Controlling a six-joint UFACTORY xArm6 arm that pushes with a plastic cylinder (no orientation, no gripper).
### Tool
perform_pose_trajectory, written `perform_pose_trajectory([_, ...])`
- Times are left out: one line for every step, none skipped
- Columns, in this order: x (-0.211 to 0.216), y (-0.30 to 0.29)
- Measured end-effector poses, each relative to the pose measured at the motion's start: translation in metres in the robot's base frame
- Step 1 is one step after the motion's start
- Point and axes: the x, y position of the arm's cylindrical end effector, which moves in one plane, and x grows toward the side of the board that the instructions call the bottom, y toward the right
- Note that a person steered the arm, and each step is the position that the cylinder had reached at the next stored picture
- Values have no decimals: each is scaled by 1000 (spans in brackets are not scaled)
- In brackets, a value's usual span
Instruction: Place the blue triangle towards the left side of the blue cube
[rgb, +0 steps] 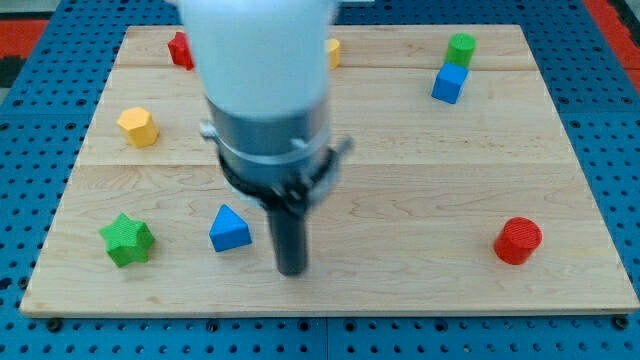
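Presently the blue triangle (229, 229) sits near the board's (420, 200) bottom-left corner: a small wedge with a peaked top, plain blue, matte faces. My tip (291, 268) stands just beside it on the view's right, apart from it; the rod carries no jaws, so nothing is spread or pinched. The blue cube (449, 83) lies well apart, near the top-right corner, with a green cylinder (461, 48) touching or nearly touching it above.

The board is pale wood in jointed planks with visible grain, resting on a blue perforated surface (30, 130). A green star (127, 240) with ridged sides sits by the bottom-left corner, a yellow hexagon (138, 127) near the left edge, and a red cylinder (518, 240) toward the bottom-right corner.

The arm's white and grey body (265, 90) covers the board's top middle. A red block (180, 49) and a yellow block (333, 52) at the top edge are partly hidden behind it; their shapes cannot be made out.
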Motion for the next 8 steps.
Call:
perform_pose_trajectory([-19,-69])
perform_pose_trajectory([-63,-95])
perform_pose_trajectory([-110,-108])
perform_pose_trajectory([-138,-80])
perform_pose_trajectory([-177,-114])
perform_pose_trajectory([-171,-143])
perform_pose_trajectory([-189,-189])
perform_pose_trajectory([-197,-113])
